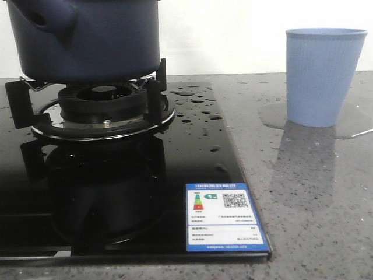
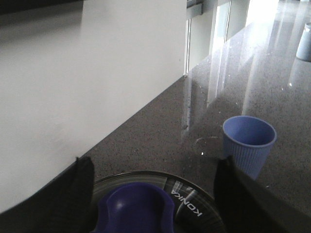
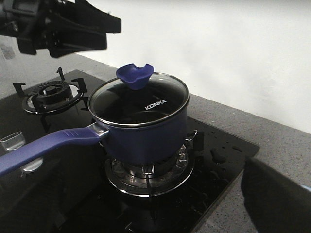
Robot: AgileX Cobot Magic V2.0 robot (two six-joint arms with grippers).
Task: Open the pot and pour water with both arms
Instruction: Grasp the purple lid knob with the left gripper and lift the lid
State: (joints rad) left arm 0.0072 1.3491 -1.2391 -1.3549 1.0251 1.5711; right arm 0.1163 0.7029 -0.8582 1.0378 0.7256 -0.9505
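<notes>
Left gripper: we see it spread wide, hovering over the lid knob, one finger on each side, nothing grasped.
Right gripper: only a dark blur at the edge of its own wrist view — we cannot tell its state.
Lid: glass, seated on the pot.
Pot: on the burner grate, long handle free.
Step, we judge: come straight down, centre the knob, pinch low, lift vertically.
Cup: on the countertop, well apart, standing in spilled water — wet cooktop glass, so go slowly.
</notes>
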